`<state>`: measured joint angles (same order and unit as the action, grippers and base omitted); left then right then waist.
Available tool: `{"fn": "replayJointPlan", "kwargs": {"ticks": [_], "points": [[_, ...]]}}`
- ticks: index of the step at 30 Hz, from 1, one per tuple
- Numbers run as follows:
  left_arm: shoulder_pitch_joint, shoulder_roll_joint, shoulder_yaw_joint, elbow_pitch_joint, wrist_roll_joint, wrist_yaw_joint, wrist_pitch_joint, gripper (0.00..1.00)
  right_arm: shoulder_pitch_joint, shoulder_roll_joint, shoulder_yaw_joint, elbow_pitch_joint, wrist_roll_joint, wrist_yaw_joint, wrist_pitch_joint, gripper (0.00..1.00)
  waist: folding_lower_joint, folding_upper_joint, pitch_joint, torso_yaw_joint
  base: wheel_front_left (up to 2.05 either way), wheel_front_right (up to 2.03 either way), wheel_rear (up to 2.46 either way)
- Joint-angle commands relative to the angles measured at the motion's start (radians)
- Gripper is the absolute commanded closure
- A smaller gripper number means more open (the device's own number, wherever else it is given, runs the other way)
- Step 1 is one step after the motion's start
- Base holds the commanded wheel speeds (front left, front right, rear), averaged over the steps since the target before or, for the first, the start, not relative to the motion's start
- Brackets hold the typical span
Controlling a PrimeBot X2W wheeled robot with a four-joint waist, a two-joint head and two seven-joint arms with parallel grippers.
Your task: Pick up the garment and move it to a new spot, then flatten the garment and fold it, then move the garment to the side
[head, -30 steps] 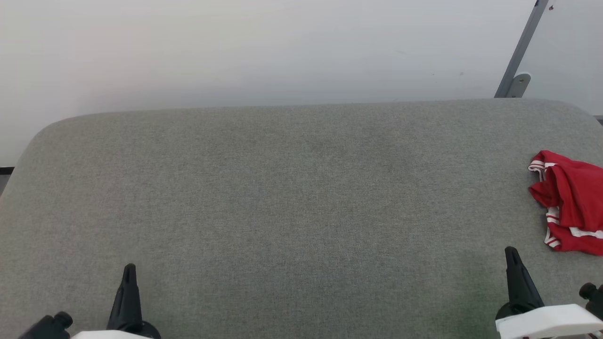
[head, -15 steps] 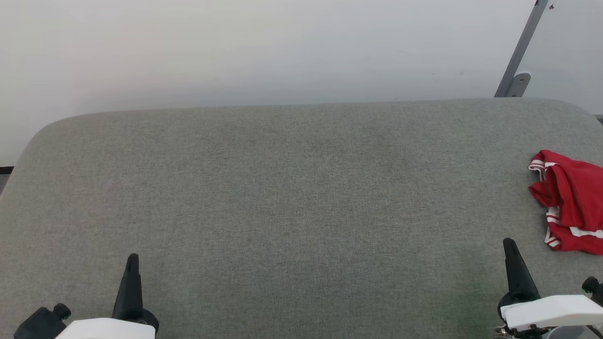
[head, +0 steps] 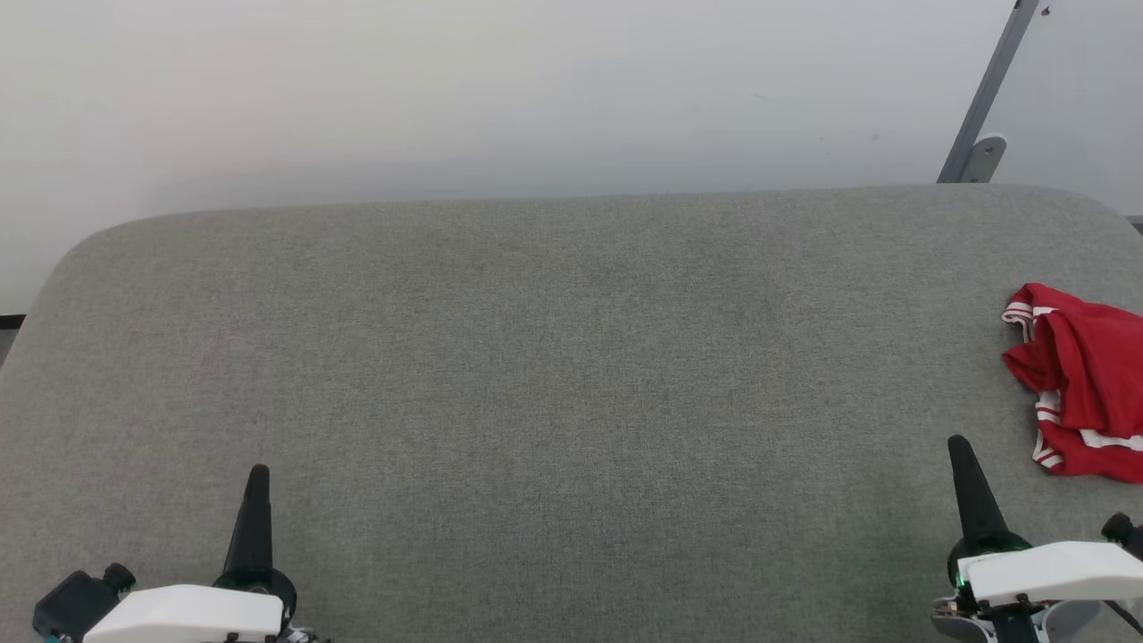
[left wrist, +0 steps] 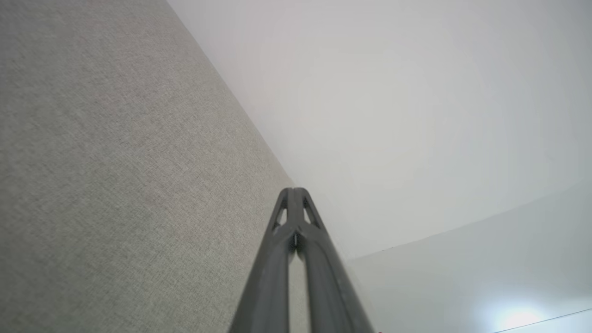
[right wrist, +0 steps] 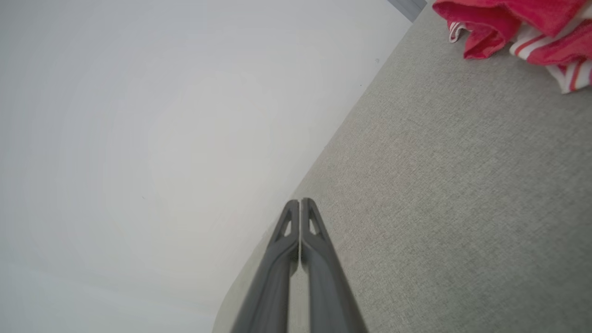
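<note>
- left gripper [head: 257, 473]: the two dark fingers are pressed together to a single point. nothing sits between them. in the left wrist view the left gripper [left wrist: 294, 190] shows its tips meeting with no gap.
- it is at the lower left of the head view, over the near part of the grey fabric surface [head: 571, 357]. it is not touching that surface.
- right gripper [head: 960, 444]: the fingers are likewise closed tip to tip and carry nothing. the right wrist view confirms it, with the right gripper [right wrist: 300, 201] drawn to one point.
- it is at the lower right of the head view, pointing away from the robot. it is clear of the cloth.
- the garment [head: 1085, 384]: a crumpled red heap with red-and-white striped trim at its edges, bunched in loose folds. no lettering or number can be made out. it lies on the grey surface at the far right, cut off by the picture edge, near the right gripper but beyond it and apart from it.
- in the right wrist view the garment [right wrist: 513, 23] is in the top right corner, well ahead of the fingertips.
- beyond the surface is a pale wall, with a slanted grey metal strut [head: 982, 107] at the upper right.
</note>
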<state>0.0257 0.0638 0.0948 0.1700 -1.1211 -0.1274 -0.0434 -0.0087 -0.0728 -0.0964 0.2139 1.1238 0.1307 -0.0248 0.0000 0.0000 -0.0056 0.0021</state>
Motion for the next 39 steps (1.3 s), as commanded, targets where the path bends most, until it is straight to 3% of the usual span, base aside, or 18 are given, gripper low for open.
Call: {"fn": "replayJointPlan", "kwargs": {"ticks": [1, 39], "points": [[-0.023, 0.006, -0.001, -0.003, -0.027, -0.003, 0.009, 1.0, -0.019, 0.0, -0.002, -0.004, 0.026, 0.0, 0.008, 1.0, 0.0, 0.0, 0.0, 0.0, 0.0, 0.0, 0.0], [-0.101, 0.002, 0.0, 0.049, -0.344, -0.005, 0.098, 1.0, -0.075, 0.017, -0.014, 0.02, 0.331, 0.0, 0.096, 1.0, 0.0, 0.0, 0.005, -0.001, 0.0, 0.0, 0.0]]}}
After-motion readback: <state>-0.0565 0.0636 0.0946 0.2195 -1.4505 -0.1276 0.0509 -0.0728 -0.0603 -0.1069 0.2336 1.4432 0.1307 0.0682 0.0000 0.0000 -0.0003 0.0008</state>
